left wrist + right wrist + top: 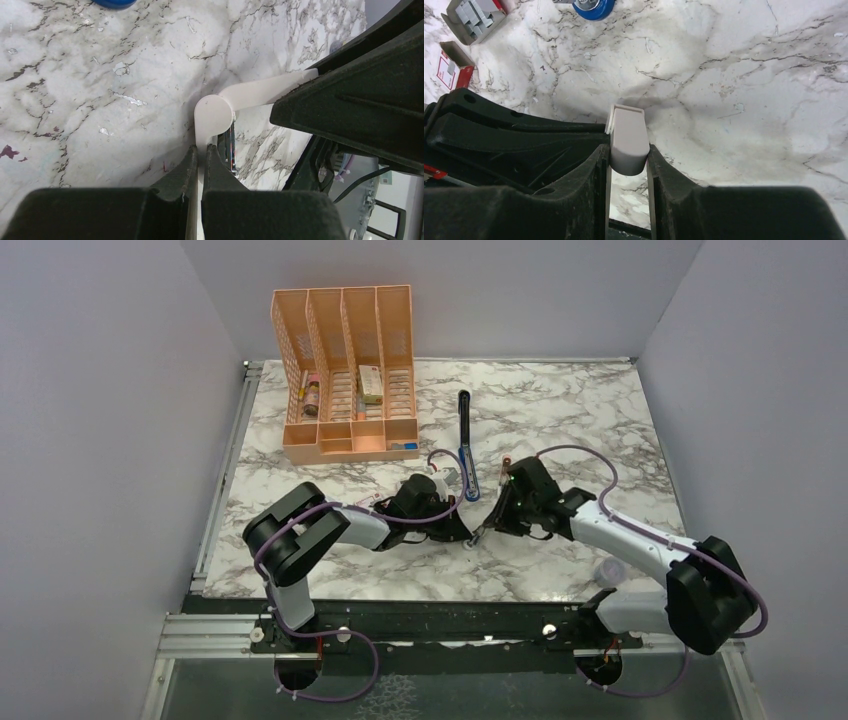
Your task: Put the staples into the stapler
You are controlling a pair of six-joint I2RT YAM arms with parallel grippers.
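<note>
The blue stapler point(466, 455) lies open on the marble, its black arm pointing away; its blue end shows in the right wrist view point(594, 7). The staples point(473, 12) sit as grey strips in a small tray, beside the red box point(451, 70). Both grippers meet in front of the stapler on a small white clip-like piece point(628, 137). My left gripper point(201, 152) is shut on a thin flat leg of the white piece point(213, 114). My right gripper point(628, 155) presses its fingers on both sides of the piece's rounded end.
A peach desk organizer point(345, 370) with small bottles and boxes stands at the back left. A small pale round object point(608, 570) lies near the right arm's base. Grey walls close in the table on three sides.
</note>
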